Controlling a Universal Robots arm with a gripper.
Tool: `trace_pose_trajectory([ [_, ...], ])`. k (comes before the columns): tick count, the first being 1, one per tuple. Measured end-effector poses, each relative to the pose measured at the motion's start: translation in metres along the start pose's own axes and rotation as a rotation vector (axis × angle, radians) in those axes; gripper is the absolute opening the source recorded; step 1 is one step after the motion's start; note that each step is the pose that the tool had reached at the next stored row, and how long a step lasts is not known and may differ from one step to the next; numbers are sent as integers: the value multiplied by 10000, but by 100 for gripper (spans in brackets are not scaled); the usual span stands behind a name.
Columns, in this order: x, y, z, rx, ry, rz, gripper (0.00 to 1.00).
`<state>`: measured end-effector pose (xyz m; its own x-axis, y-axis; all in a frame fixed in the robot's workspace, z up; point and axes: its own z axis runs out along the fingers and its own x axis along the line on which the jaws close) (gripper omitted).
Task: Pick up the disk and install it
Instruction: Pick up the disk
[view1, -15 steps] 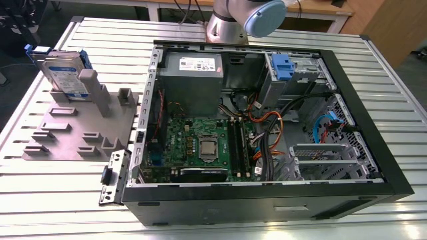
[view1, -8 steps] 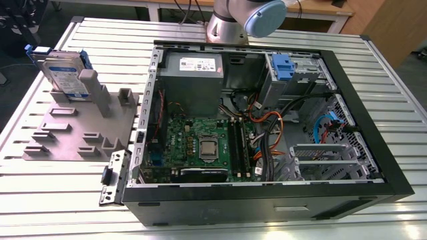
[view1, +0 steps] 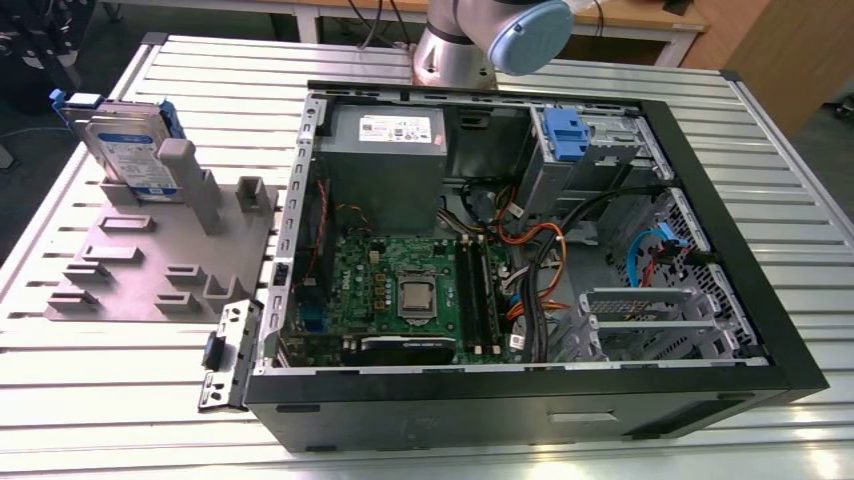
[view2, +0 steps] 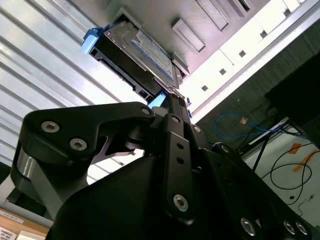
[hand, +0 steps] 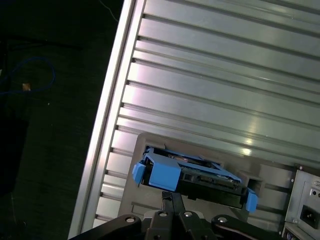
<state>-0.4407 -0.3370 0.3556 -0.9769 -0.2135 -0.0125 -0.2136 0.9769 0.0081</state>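
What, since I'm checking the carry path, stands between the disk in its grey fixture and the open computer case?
In the exterior view, the fixture's two grey upright posts stand beside the disk, then a strip of slatted table before the case wall.

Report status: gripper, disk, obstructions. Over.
Gripper shut, empty, apart from disk. Disk upright in grey holder beside open computer case, not picked up. Nothing seen between gripper and disk.

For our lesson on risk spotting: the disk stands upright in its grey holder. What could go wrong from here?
The disk stands on edge in the grey holder; an off-centre approach by the gripper might tip or jam it. Loose cables crowd the open case and could snag the disk during installation.
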Motion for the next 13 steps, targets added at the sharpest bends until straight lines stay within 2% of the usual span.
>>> trace_pose_trajectory([
  [13,0,0,0,-1,2,-121,11],
])
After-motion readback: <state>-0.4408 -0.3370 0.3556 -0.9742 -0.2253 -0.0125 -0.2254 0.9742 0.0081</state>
